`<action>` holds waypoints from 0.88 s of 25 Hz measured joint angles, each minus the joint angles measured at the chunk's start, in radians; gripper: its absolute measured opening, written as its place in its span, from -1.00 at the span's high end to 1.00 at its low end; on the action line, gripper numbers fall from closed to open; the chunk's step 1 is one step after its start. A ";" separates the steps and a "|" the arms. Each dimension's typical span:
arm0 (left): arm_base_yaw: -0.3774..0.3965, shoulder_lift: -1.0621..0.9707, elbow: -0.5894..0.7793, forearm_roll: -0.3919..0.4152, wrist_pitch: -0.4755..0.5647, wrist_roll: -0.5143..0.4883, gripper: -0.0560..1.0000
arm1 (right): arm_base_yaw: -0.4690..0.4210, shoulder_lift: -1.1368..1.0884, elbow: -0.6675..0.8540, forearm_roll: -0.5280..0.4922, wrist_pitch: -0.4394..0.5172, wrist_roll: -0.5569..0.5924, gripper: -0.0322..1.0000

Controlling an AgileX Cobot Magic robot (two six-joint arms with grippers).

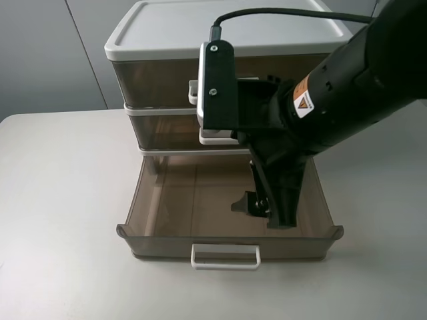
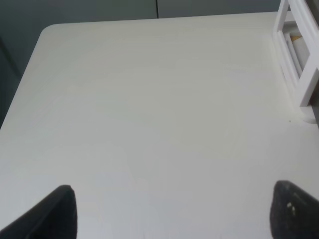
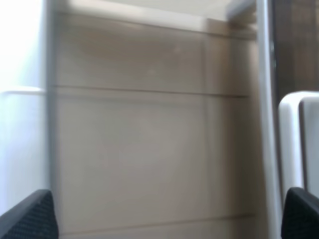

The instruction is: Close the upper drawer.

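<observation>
- Three smoky-brown drawers stacked under a white lid [image 1: 200, 27], at the back of a pale table [image 1: 60, 200].
- In the middle of the stack, the upper drawer [image 1: 167, 130], just beneath the top drawer [image 1: 153, 80]. Front in line with that one's front, so seemingly pushed right in, though its right half is hidden behind the arm.
- Part of its white handle [image 1: 217, 139] showing just under the black camera mount [image 1: 217, 83] on that arm.
- Below it, the lowest drawer [image 1: 160, 245], drawn far out toward the table's near edge, with a white loop handle [image 1: 225, 265] on its front wall.
- Over the right half of that open tray, the right gripper [image 1: 261, 208], pointing down into it, well in front of the upper drawer and apart from both handles.
- Its jaws apart, gripping nothing. In the right wrist view, two dark fingertips [image 3: 30, 216] set wide, with blurred brown plastic between them.
- Out of the high view, the left gripper [image 2: 172, 214]. In the left wrist view, dark fingers [image 2: 50, 214] spread wide over the table top, holding nothing.
- Further off in that same view, a white frame [image 2: 301, 64] standing on the table.
</observation>
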 joint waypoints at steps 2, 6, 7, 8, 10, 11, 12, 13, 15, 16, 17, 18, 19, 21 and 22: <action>0.000 0.000 0.000 0.000 0.000 0.000 -0.51 | 0.000 -0.060 0.000 0.045 0.065 0.036 -0.38; 0.000 0.000 0.000 0.000 0.000 0.000 -0.51 | 0.000 -0.204 0.010 0.070 0.174 0.133 -0.38; 0.000 0.000 0.000 0.000 0.000 0.000 -0.51 | 0.000 -0.248 0.020 0.070 0.190 0.154 -0.38; 0.000 0.000 0.000 0.000 0.000 0.000 -0.51 | 0.000 -0.287 0.033 0.070 0.210 0.169 -0.38; 0.000 0.000 0.000 0.000 0.000 0.000 -0.51 | 0.000 -0.384 0.060 0.070 0.248 0.203 -0.38; 0.000 0.000 0.000 0.000 0.000 0.000 -0.51 | 0.000 -0.426 0.074 0.070 0.272 0.223 -0.38; 0.000 0.000 0.000 0.000 0.000 0.000 -0.51 | 0.000 -0.475 0.089 0.070 0.296 0.241 -0.38; 0.000 0.000 0.000 0.000 0.000 0.000 -0.51 | 0.000 -0.526 0.101 0.070 0.322 0.265 -0.38; 0.000 0.000 0.000 0.000 0.000 0.000 -0.51 | 0.000 -0.620 0.132 0.070 0.366 0.311 -0.38; 0.000 0.000 0.000 0.000 0.000 0.000 -0.51 | 0.000 -0.673 0.152 0.070 0.388 0.338 -0.38; 0.000 0.000 0.000 0.000 0.000 0.000 -0.51 | 0.000 -0.727 0.171 0.070 0.403 0.364 -0.38; 0.000 0.000 0.000 0.000 0.000 0.000 -0.51 | 0.000 -0.772 0.195 0.070 0.420 0.391 -0.38; 0.000 0.000 0.000 0.000 0.000 0.000 -0.51 | 0.000 -0.824 0.220 0.070 0.432 0.411 -0.38; 0.000 0.000 0.000 0.000 0.000 0.000 -0.51 | 0.000 -0.930 0.264 0.070 0.448 0.461 -0.38; 0.000 0.000 0.000 0.000 0.000 0.000 -0.51 | 0.000 -0.972 0.285 0.070 0.453 0.480 -0.38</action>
